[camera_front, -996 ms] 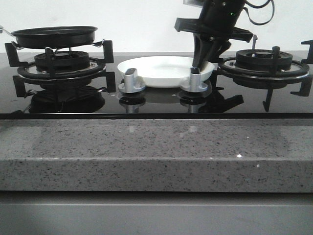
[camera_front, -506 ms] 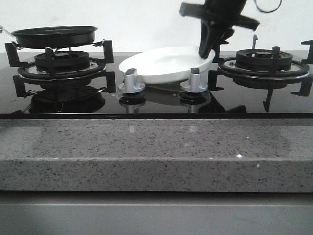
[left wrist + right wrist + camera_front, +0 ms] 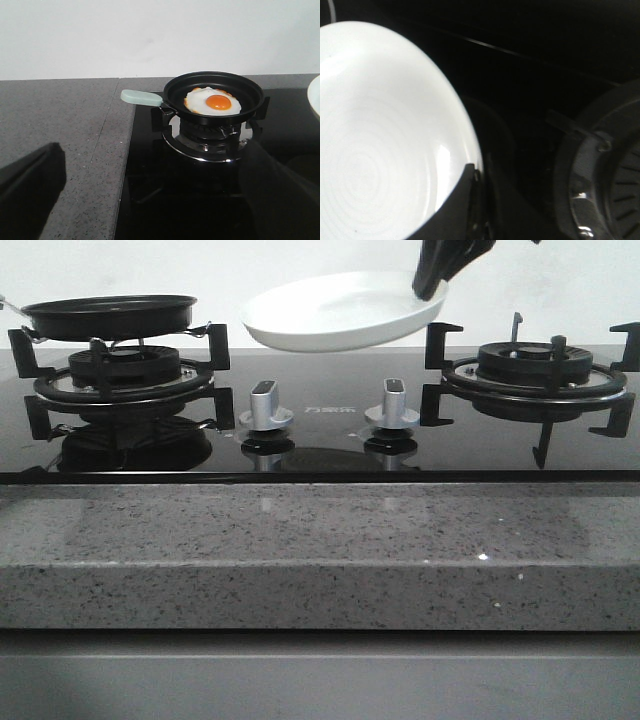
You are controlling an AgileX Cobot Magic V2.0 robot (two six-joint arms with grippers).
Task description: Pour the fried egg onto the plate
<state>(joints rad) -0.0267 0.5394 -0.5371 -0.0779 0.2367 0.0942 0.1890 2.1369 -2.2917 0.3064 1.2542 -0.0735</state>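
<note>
Even soft light, glossy reflective hob (image 3: 320,445), overexposed plate (image 3: 380,130), dark blurred surroundings

Glossy white plate (image 3: 335,312); black pan (image 3: 214,97) with pale green handle (image 3: 141,97); white egg (image 3: 212,102), orange yolk; speckled grey counter (image 3: 320,550); silver knobs (image 3: 266,405).

Black pan (image 3: 110,314) – two knobs (image 3: 265,406).

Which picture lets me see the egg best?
The left wrist view: the fried egg lies in plain sight in the black pan. The front view shows only the pan's side, hiding the egg. The right wrist view shows the plate, no egg.
</note>
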